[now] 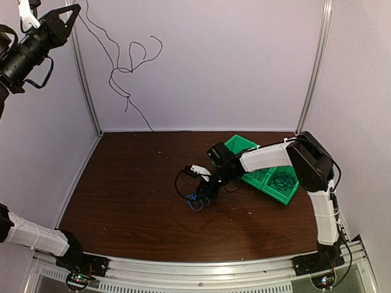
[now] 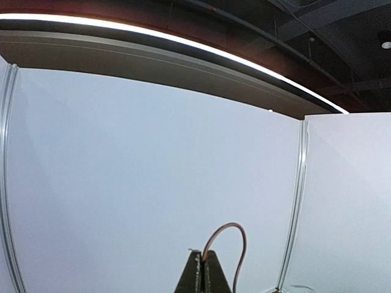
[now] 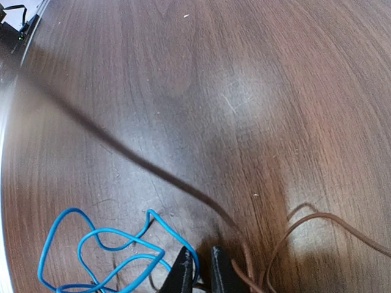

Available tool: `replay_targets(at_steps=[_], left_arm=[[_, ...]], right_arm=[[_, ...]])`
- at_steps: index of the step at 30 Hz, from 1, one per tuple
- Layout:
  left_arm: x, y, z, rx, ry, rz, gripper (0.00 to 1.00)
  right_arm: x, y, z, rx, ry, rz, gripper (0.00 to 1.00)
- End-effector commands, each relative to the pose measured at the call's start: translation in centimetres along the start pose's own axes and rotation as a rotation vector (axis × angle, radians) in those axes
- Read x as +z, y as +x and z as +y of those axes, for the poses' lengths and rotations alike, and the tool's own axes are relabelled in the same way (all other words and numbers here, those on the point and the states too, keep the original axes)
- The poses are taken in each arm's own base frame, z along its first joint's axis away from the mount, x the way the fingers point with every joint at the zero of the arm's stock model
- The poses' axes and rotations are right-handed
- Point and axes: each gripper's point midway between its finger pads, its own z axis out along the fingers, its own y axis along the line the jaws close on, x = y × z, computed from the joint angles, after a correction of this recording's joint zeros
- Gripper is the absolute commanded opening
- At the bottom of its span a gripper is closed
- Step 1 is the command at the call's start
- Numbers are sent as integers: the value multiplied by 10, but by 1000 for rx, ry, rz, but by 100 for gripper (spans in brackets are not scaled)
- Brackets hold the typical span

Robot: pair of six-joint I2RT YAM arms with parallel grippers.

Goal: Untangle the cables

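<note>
Top external: dark cable (image 1: 116,76) slants down-right from raised left fingers (image 1: 64,11).

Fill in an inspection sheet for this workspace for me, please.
Surface: brown wooden table, no spills seen.
Job's things: blue cable looped at centre; dark cable strung from the tangle up to the left claw.
Clutter: green tray at right, holding a dark coil.
Grippers: left claw high up, shut on the dark cable; right claw low beside the blue cable, grip unclear.
Cables: black arm wiring loose at right.
Surroundings: plain white walls, metal corner posts.
</note>
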Motion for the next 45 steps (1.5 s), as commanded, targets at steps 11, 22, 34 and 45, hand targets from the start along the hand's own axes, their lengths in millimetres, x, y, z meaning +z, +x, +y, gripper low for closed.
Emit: replay_targets(at_steps=[11,22,34,45], left_arm=[[-10,172,-18,-113,96,340,0],[-41,253,-24,-252,125,448,0],[-35,213,-30,-292,154,392,0],[-31,183,-35,-295,183,361,0]], right_arm=[[-104,-43,47,-235,42,-73,38],[-128,-96,71,-329,43,-278,54],[-78,-120,85,-488,106,-372,71],[-32,-119,45,-538,198,-312,69]])
